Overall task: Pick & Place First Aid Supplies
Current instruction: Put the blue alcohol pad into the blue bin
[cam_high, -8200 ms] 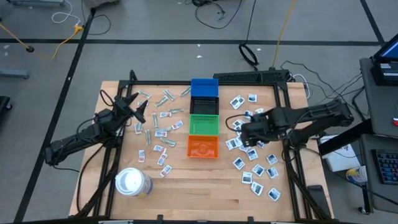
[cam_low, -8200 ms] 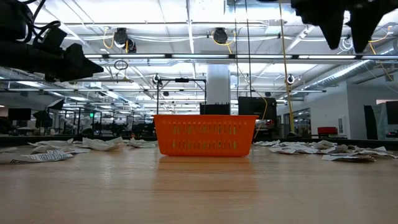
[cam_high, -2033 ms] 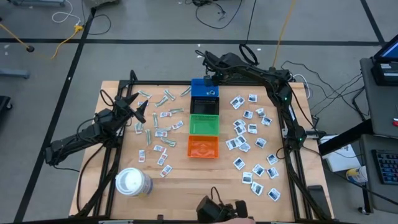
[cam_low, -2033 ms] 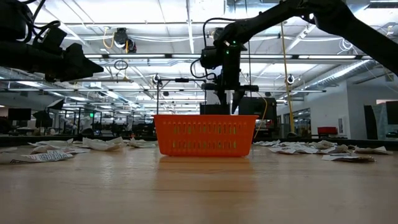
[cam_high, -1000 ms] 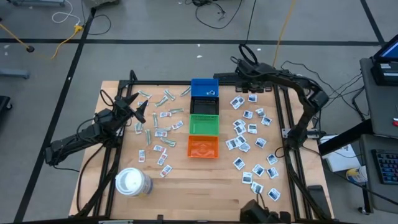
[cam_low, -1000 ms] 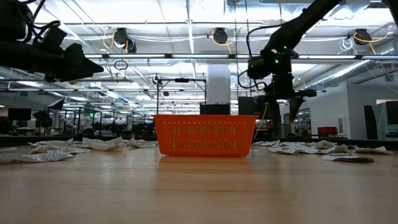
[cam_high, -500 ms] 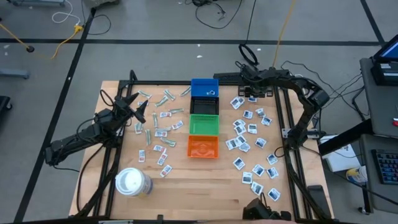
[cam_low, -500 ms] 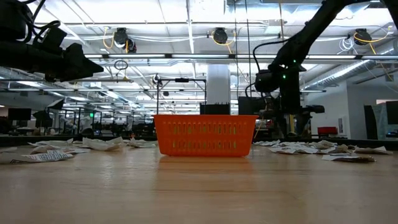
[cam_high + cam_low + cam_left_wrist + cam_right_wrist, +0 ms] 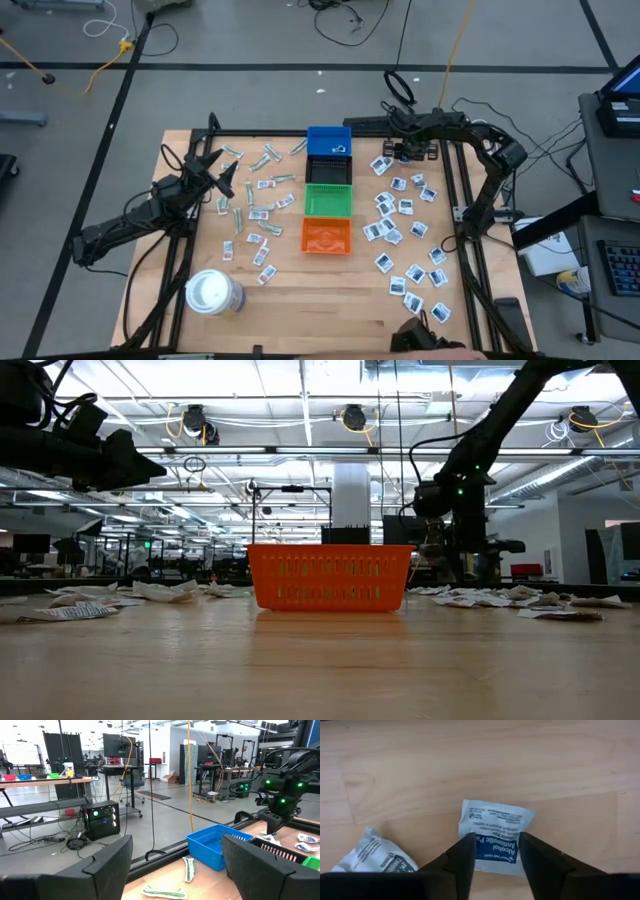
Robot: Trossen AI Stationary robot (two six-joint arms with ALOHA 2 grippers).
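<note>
**A:** Right gripper (image 9: pixel 495 851) is down at the far right end of the table, fingers narrowed around a white alcohol prep packet (image 9: pixel 496 836) with dark-blue print. The packet lies flat on the wood, one finger on either side of it. Can't say whether the pads actually touch it; its near edge is hidden behind the fingers. A second, crumpled packet (image 9: pixel 372 856) sits just beside that, cut off by the frame edge.

**B:** What about the other arm?

**A:** Left gripper (image 9: pixel 213 170) hangs over the strips (image 9: pixel 250 195) on its own side of the table, fingers spread wide with nothing between them. From table height that arm is only a dark shape, too hard to read.

**B:** Bins?

**A:** Four in a row between the two grippers. Blue bin (image 9: pixel 329 142) is the one nearest the right gripper, with something small and pale inside, too tiny to identify. Black bin comes next, then the green bin, then the orange bin (image 9: pixel 326 236). I can't make out any contents in those three. From table height the orange one blocks the others.

**B:** Rest of the supplies?

**A:** More white square packets (image 9: pixel 405 240) are scattered on the near side of the right gripper. A white roll (image 9: pixel 212 293) stands well apart from the left gripper, toward the near edge.
</note>
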